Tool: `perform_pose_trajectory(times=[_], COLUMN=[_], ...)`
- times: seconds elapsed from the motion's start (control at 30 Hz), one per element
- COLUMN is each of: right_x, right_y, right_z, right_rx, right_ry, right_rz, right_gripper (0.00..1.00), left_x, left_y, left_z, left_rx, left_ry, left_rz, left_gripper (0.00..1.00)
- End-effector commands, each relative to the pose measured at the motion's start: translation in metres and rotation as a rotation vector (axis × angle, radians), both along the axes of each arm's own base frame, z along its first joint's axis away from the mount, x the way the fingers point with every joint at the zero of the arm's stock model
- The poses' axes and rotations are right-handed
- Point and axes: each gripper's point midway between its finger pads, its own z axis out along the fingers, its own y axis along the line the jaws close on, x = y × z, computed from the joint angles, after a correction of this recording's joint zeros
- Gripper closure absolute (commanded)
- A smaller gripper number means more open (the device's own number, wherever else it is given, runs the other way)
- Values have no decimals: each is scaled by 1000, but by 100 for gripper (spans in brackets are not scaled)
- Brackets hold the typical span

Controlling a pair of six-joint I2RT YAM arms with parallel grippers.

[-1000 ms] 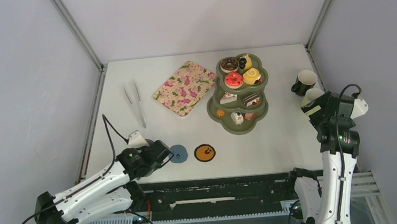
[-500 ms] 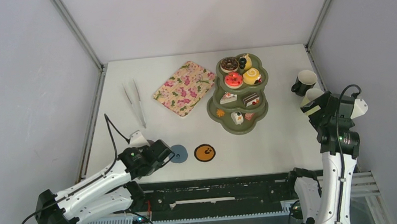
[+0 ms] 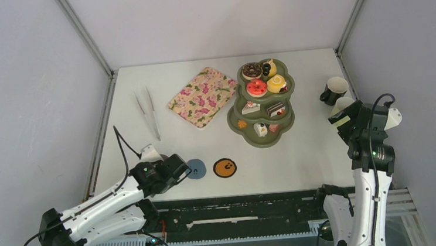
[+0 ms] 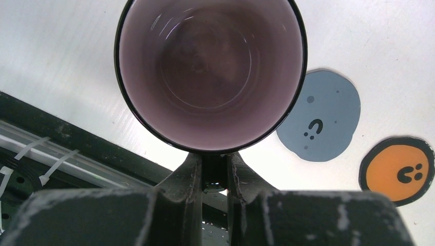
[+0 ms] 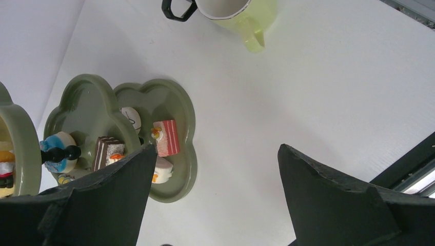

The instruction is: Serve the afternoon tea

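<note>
A black mug with a pale purple lining fills the left wrist view, upright, just left of the blue coaster. My left gripper is shut on its handle; in the top view it hangs over the table's front left. The olive three-tier stand holds donuts, cupcakes and cake slices, among them a red donut and a pink cake slice. My right gripper is open and holds nothing, raised over bare table right of the stand. Two more mugs stand at the right edge.
An orange coaster lies right of the blue coaster. The pink floral tray sits left of the stand, with metal tongs further left. The yellow-green mug and a black mug handle show beyond my right fingers.
</note>
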Motion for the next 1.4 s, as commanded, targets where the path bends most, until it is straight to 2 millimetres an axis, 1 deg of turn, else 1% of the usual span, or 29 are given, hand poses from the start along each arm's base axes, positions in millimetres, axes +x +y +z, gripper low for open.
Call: perform_pose_trajectory(times=[0.0, 0.07, 0.1, 0.23, 0.27, 0.37, 0.47, 0.57, 0.7, 0.8, 0.87, 0.9, 0.97, 1.0, 1.07, 1.1, 1.17, 1.23, 1.27, 1.37], right_x=[6, 6, 6, 8, 8, 8, 8, 8, 8, 9, 8, 8, 8, 8, 10, 11, 11, 8, 6, 2], right_y=[-1, -1, 0, 3, 4, 1, 1, 2, 3, 4, 2, 1, 0, 0, 8, 12, 15, 14, 13, 9], right_z=[9, 9, 9, 8, 8, 4, 0, -2, -6, -8, -6, -7, -9, -12, -13, -13, -12, -8, -7, -6], right_rx=[-27, -29, -32, -35, -36, -48, -52, -50, -51, -53, -62, -74, -96, -99, -94, -91, -96, -113, -118, -113], right_ry=[-45, -43, -43, -47, -47, -35, -28, -27, -23, -21, -24, -27, -31, -33, -51, -65, -86, -98, -103, -97], right_rz=[5, 8, 15, 37, 39, 29, 34, 33, 42, 51, 41, 42, 49, 59, 107, 132, 155, 153, 143, 98], right_gripper=[4, 4, 4, 4, 4, 4, 4, 4, 3, 3, 3, 3, 3, 3, 3, 3, 3, 4, 4, 6], left_x=[7, 7, 7, 7, 7, 3, -8, -19, -23, -21, -14, -7, 11, 22, 45, 54, 69, 79, 83, 94], left_y=[5, 3, 3, 1, -1, -14, -27, -32, -29, -30, -34, -36, -43, -53, -85, -103, -136, -155, -160, -166], left_z=[1, 3, 3, 9, 11, 19, 24, 31, 55, 77, 93, 103, 130, 145, 172, 183, 198, 201, 199, 182], left_rx=[44, 43, 39, 17, 5, -50, -109, -145, -161, -153, -123, -89, -45, -41, -78, -103, -172, -205, -204, -179], left_ry=[-19, -13, -13, -24, -24, 8, 69, 91, 71, 33, -2, -26, -104, -153, -266, -319, -387, -404, -402, -381], left_rz=[13, 13, 13, 10, 4, -40, -85, -120, -145, -181, -252, -284, -331, -374, -481, -534, -618, -670, -685, -684], left_gripper=[90, 84, 79, 57, 50, 39, 37, 37, 37, 36, 34, 33, 29, 28, 26, 25, 23, 22, 22, 22])
